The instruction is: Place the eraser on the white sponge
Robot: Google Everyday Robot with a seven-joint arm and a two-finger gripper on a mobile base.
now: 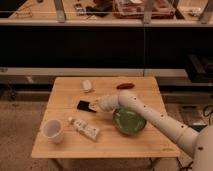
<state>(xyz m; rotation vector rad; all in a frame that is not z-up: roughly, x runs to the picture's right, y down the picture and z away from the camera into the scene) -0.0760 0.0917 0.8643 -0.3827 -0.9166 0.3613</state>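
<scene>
Wooden table (62,100): eraser (85,106) lies right at the gripper (96,104)

Wooden tabletop in front of dark shelving carries everything that matters; the eraser, a flat black slab, lies flat a little left of the table's middle, its long axis running roughly across the table with a slight slant; the gripper sits at the eraser's right-hand end in this view, touching it or just beside it, and I cannot tell how wide it stands or whether it has hold of the slab; the one arm reaches in from the lower right, passing over the green bowl (129,121); the white sponge (87,85) rests nearer the far edge, almost straight beyond the eraser, apart from it with bare wood between; so the carry, as I judge it, is a short one away from the robot; the white cup (52,130) and the printed tube (85,129) lie on the near side, out of that path
</scene>
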